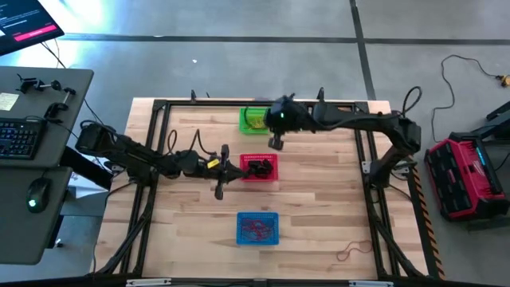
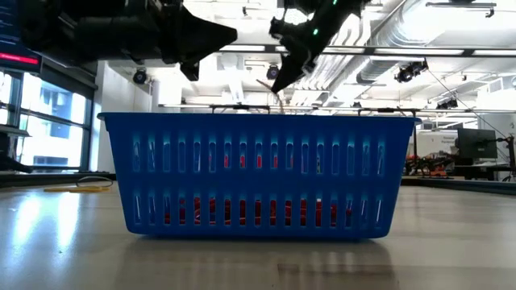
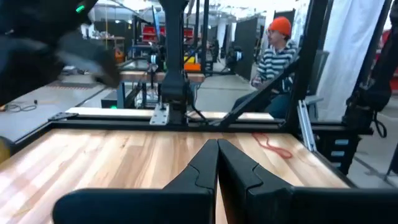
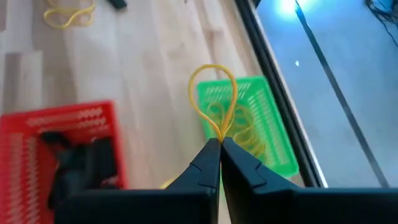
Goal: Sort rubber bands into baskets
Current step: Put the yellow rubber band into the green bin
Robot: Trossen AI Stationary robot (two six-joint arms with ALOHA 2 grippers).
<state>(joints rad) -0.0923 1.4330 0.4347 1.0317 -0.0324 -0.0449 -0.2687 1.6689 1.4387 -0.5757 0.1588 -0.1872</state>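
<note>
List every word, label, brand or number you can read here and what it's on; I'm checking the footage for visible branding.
None can be read.
Monitor: red bar and lines of text, too small to read.
Yellow note on the desk: no writing can be made out.
Red case on the floor: no legible brand.
Green basket, red basket, blue basket: no labels visible.

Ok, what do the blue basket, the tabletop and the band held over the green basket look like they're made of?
Blue basket: looks like molded plastic, slightly glossy, with even slotted walls. Tabletop: pale wood, apparently jointed strips with visible grain, smooth with a slight sheen. Yellow band: probably rubber, a thin limp loop pinched in the right tool above the green basket, which holds more yellow loops.
</note>
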